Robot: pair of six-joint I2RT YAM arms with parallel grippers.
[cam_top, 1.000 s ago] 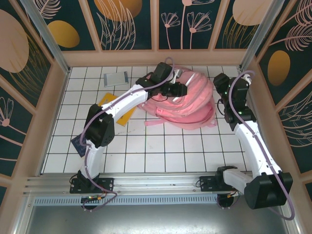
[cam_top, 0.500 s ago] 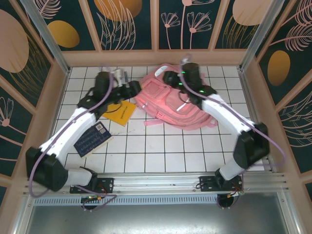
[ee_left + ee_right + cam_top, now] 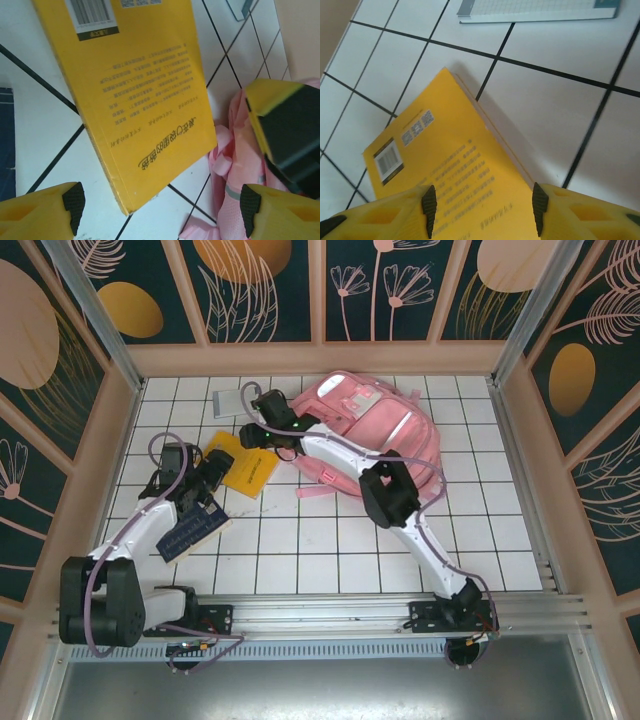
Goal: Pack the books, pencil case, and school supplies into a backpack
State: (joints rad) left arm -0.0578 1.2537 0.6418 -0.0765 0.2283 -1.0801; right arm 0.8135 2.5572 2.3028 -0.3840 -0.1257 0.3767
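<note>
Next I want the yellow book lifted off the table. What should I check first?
1. Yellow paperback book lies flat on the white tiled table, ungripped: ok.
2. Left gripper jaws open: ok.
3. Right gripper jaws apart above the book: ok.
4. Grippers clear of each other: not ok, both crowd that book.
5. Pink fabric backpack unzipped: cannot tell.

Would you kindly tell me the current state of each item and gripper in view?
yellow book: closed, flat on table
navy book: closed, flat on table
grey book: closed, flat on table
backpack: lying on table
left gripper: open, empty
right gripper: open, over yellow book
</note>
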